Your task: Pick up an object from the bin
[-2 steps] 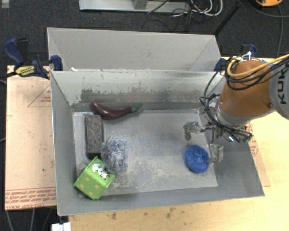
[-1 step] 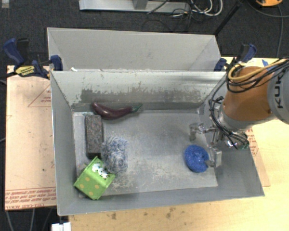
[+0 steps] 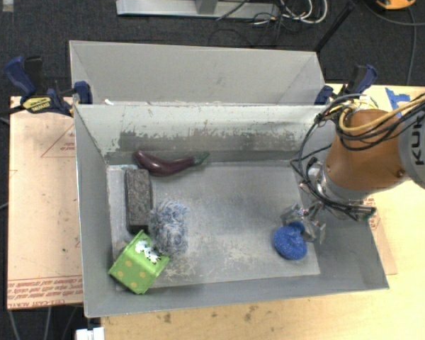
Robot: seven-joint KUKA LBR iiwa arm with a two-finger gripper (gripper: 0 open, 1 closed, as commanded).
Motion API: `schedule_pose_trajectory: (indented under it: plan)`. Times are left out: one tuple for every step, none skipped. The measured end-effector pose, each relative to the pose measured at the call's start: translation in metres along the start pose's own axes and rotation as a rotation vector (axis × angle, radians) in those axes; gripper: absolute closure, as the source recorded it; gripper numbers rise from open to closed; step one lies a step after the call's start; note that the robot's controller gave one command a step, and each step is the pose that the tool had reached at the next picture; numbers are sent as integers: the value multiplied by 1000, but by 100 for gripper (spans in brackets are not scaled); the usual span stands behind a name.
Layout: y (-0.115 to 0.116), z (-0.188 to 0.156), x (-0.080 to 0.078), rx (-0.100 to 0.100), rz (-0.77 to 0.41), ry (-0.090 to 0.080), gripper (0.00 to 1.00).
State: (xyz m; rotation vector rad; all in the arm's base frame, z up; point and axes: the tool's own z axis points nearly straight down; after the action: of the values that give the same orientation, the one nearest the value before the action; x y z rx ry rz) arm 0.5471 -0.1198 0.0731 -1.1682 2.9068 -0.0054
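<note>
The gripper (image 3: 306, 225) hangs low at the right end of the grey metal bin (image 3: 234, 207), against the upper edge of a fuzzy blue ball (image 3: 290, 244). Near the left wall lie a purple toy aubergine (image 3: 166, 163), a dark grey rectangular block (image 3: 137, 198), a blue-grey woolly tuft (image 3: 170, 227) and a green dotted box (image 3: 137, 266).

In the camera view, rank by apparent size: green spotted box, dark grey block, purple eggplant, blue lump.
1. The green spotted box and dark grey block: about alike, unranked.
2. The purple eggplant: long but thin.
3. The blue lump: close to the eggplant, likely smallest.
</note>
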Motion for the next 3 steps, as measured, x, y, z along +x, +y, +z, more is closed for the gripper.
schedule_pose_trajectory:
  plan:
    - [0,0,0,0,1,0,100]
    - [0,0,0,-1,2,1,100]
    - [1,-4,0,-5,2,3,100]
